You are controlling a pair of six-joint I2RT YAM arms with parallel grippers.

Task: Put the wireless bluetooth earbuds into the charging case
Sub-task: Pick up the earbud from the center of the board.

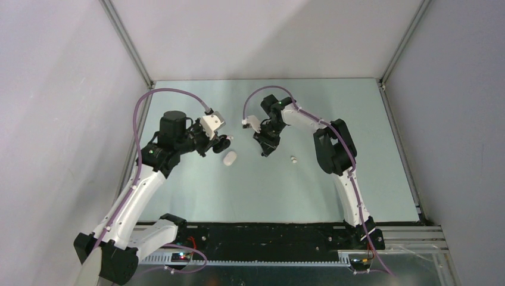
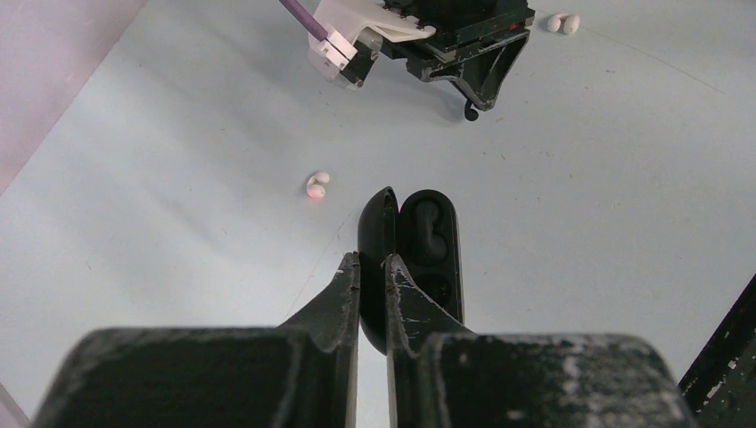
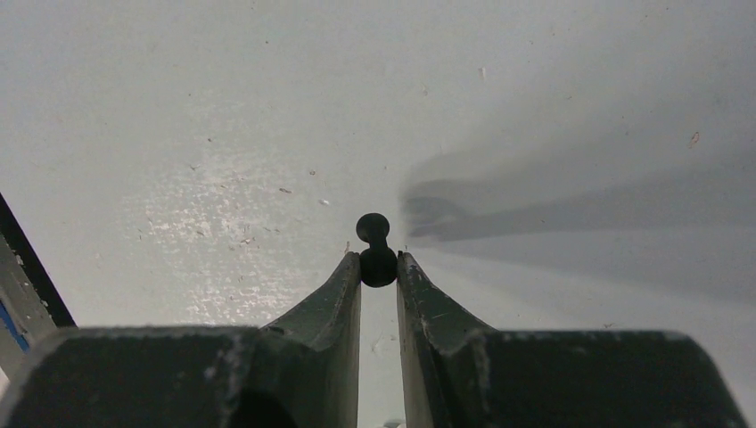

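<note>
- Pale grey table (image 1: 357, 179), plain walls on three sides.
- Left gripper (image 2: 372, 260) is narrow, clamped on the raised lid of the open case (image 2: 430, 241). The case is held up above the table.
- Right gripper (image 3: 379, 259) pinches a black bud (image 3: 375, 241) low over the table, apart from the case.
- One white bud lies beyond the right gripper, and another white bud (image 2: 316, 185) lies near the case.

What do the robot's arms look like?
The left arm and right arm are made of white tubes with chunky black joints. A purple cable loops along each one. The left gripper and right gripper have black pointy fingers with white scratches.
</note>
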